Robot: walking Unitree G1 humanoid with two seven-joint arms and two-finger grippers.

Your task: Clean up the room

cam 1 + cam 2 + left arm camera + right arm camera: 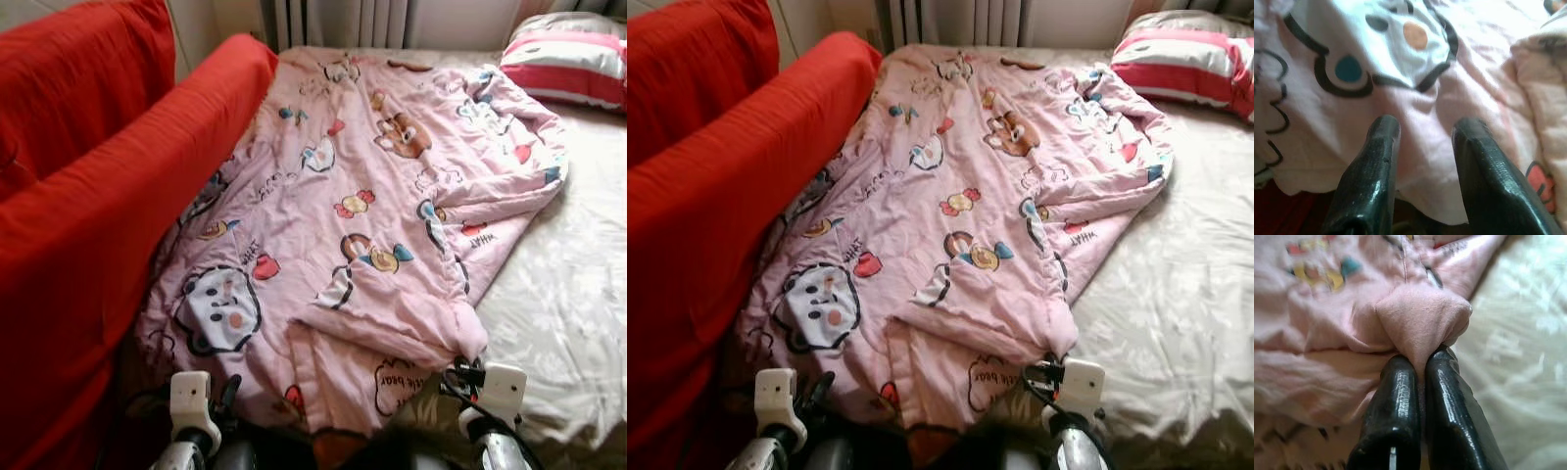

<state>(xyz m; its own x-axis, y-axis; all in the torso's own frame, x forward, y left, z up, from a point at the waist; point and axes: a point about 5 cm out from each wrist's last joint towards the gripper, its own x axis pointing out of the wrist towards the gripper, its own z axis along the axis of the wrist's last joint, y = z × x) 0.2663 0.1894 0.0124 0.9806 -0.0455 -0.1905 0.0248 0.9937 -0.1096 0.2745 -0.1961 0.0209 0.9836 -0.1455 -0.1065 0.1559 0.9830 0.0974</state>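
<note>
Pink quilted cartoon-print blanket (362,215) spread lengthwise over cream floral-patterned bed sheet (568,284), long axis running from near edge toward far end of the blanket, where red-and-white striped pillow (568,59) lies just beyond its far right corner. Red fabric-covered sofa (88,225) touching the blanket's left flank along its full length.

Right gripper (1418,369) clenched on a folded-over near-right corner of the blanket, pink cloth bunched and pinched between both black fingers (1396,396); corner raised into a peak just ahead of the fingertips. Grip judged secure.

Left gripper (1420,132) released, fingers spread apart and holding nothing, poised just above the blanket's near-left hem, close beside the white cartoon face print (220,308). Hem edge visible just below the fingertips, dark gap beyond it.

Governing relation: both grippers placed at the blanket's near short edge, one toward each corner, with the long axis extending straight away from them. Left gripper nearer the unheld near-left corner; cloth lying directly under and ahead of its open fingers. Next step judged to be closing on that hem, to match the right-side hold before any lift or fold toward the blanket's far end. Risk noted: near-left edge crowded against the sofa, possible snag.
</note>
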